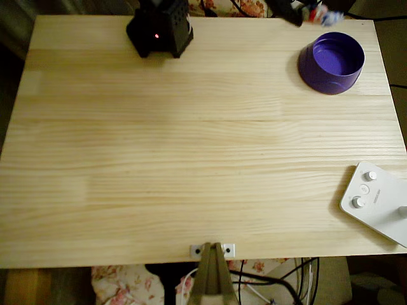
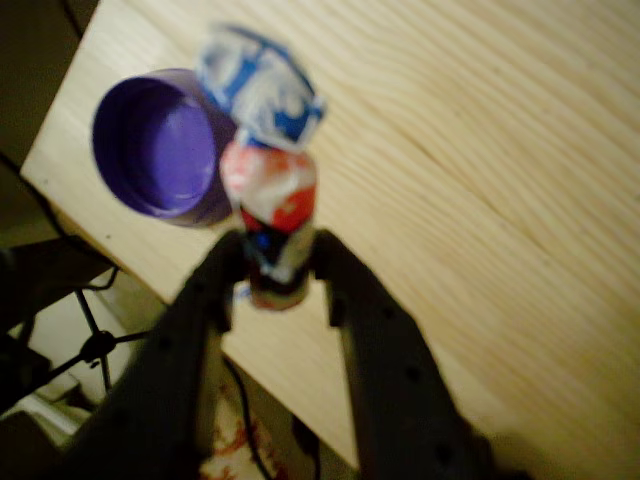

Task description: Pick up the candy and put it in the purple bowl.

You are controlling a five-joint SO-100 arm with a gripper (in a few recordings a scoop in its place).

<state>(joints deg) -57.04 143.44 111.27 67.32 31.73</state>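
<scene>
In the wrist view my gripper (image 2: 275,265) is shut on the candy (image 2: 268,200), a white wrapped sweet with red and blue marks that sticks up between the two black fingers, its twisted end fanned out above. The purple bowl (image 2: 165,140) lies below and to the left of the candy, empty. From overhead the candy (image 1: 316,14) hangs at the table's far edge, just above and left of the purple bowl (image 1: 332,62), with the dark gripper tip (image 1: 292,16) beside it.
The arm's black base (image 1: 159,28) stands at the back of the wooden table (image 1: 191,146). A white device with knobs (image 1: 375,200) lies at the front right corner. A clamp (image 1: 213,251) grips the near edge.
</scene>
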